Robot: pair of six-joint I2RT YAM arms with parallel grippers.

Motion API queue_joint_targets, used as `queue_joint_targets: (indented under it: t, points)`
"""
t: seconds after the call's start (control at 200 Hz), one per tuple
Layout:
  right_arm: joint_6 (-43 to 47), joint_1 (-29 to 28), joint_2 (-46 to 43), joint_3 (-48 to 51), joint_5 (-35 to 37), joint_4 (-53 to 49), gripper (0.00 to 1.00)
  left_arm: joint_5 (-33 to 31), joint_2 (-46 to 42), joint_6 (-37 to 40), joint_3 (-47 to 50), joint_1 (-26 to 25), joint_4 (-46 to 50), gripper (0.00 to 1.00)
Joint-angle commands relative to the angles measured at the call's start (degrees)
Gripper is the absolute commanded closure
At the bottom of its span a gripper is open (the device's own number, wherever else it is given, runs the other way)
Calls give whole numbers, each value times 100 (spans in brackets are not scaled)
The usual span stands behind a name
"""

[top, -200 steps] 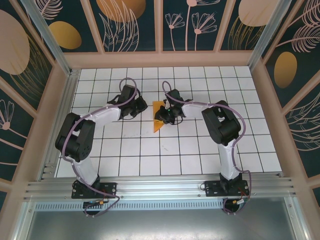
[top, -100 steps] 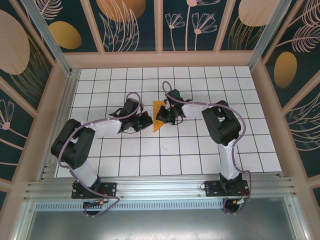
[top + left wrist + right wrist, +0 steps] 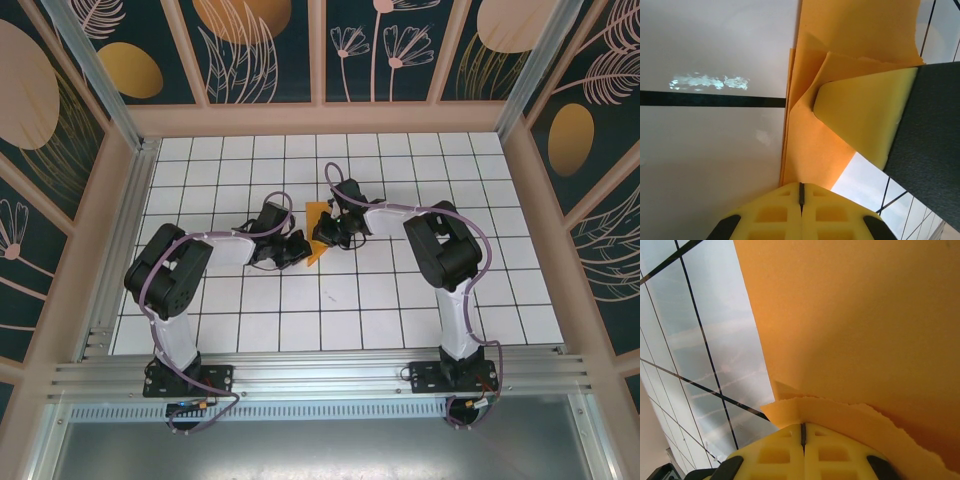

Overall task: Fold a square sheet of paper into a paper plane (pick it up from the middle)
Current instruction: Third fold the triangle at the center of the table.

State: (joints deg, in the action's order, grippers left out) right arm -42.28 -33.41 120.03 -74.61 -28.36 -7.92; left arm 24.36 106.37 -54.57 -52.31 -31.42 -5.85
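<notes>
The half-folded orange paper (image 3: 316, 213) is being kept on the table (image 3: 380, 300) between the left gripper (image 3: 298, 248) and the right gripper (image 3: 325, 235), a flap being pressed by one left pad (image 3: 860, 115), probably to hold the crease, and the jaws of both are nearly shut.

The orange paper (image 3: 810, 145) is thin and matt, with one ragged, fibrous edge. The white table (image 3: 705, 150) under it is smooth and glossy, catching streaks of light. The finger pad (image 3: 865, 120) of the left gripper (image 3: 294, 248) looks like dull yellow foam on matt black backing, and the near rail (image 3: 320, 378) is brushed metal.
</notes>
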Motion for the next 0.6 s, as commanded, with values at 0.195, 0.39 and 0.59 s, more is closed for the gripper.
queue_joint_targets:
  t: [0.195, 0.39, 0.59]
  points:
    - [27, 3, 169, 145, 287, -308, 100, 393, -72, -7, 35, -87, -31, 94]
    - [-8, 15, 205, 140, 313, -337, 100, 341, -40, 124, 62, -203, 253, 94]
    - [-52, 20, 223, 130, 339, -341, 100, 280, -62, 70, 185, -286, 286, 94]
